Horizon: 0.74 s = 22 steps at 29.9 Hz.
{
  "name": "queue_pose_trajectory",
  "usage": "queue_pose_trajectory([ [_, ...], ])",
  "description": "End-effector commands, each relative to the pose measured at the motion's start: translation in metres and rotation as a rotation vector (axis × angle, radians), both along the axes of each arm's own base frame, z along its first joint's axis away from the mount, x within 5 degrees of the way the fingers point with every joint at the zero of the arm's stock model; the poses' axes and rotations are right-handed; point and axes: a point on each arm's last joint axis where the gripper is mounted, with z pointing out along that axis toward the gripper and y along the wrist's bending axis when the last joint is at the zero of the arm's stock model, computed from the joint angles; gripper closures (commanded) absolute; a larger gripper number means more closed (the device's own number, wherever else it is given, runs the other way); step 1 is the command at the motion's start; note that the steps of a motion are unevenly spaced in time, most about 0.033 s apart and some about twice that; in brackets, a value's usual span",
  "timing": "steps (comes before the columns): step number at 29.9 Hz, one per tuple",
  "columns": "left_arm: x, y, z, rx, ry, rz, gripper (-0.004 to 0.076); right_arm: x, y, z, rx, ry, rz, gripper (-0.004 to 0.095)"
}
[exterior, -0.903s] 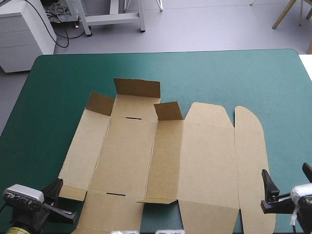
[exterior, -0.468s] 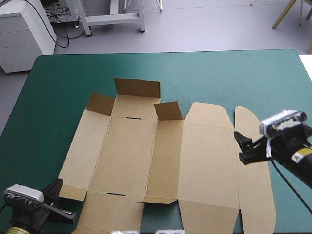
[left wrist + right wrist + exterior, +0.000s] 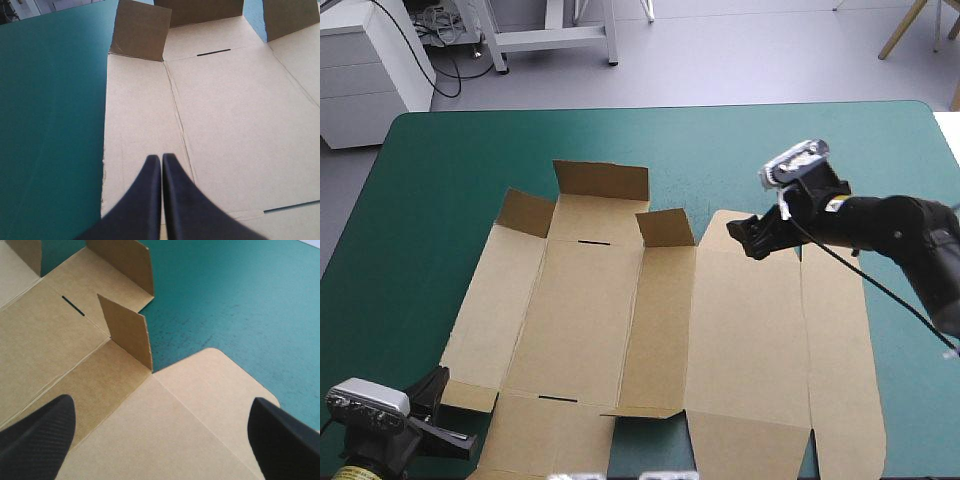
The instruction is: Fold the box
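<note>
While the right gripper [image 3: 748,240] hovers apart at two o'clock, the left gripper [image 3: 161,157] sits together. A misaimed grab could crush the box's [image 3: 590,310] flap [image 3: 665,228].

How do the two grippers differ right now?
The left gripper is shut, the right gripper open. The left sits over the near left corner of the box; the right hangs over its far rounded flap. Neither holds the box.

One box [image 3: 660,320] is counted on one table [image 3: 470,160]. Three raised flaps [image 3: 601,180] and two slots [image 3: 591,241] are seen on it. Two grippers are counted: the left gripper [image 3: 161,157] and the right gripper [image 3: 752,240].
</note>
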Motion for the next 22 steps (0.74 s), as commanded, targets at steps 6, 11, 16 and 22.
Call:
queue_pose_trajectory([
  [6, 0.001, 0.0, 0.016, -0.031, -0.085, -0.002, 0.0734, 0.055, 0.047, 0.013, -0.115, -0.004, 0.162, 0.0054],
  [11, 0.001, 0.0, 0.016, -0.031, -0.085, -0.002, 0.0734, 0.085, 0.068, 0.012, -0.19, -0.004, 0.211, 0.0054],
  [16, 0.001, 0.0, 0.016, -0.031, -0.085, -0.002, 0.0734, 0.106, 0.087, 0.004, -0.322, 0.0, 0.293, 0.0054],
  [22, 0.001, 0.0, 0.016, -0.031, -0.085, -0.002, 0.0734, 0.123, 0.111, -0.02, -0.395, -0.005, 0.403, 0.0054],
])
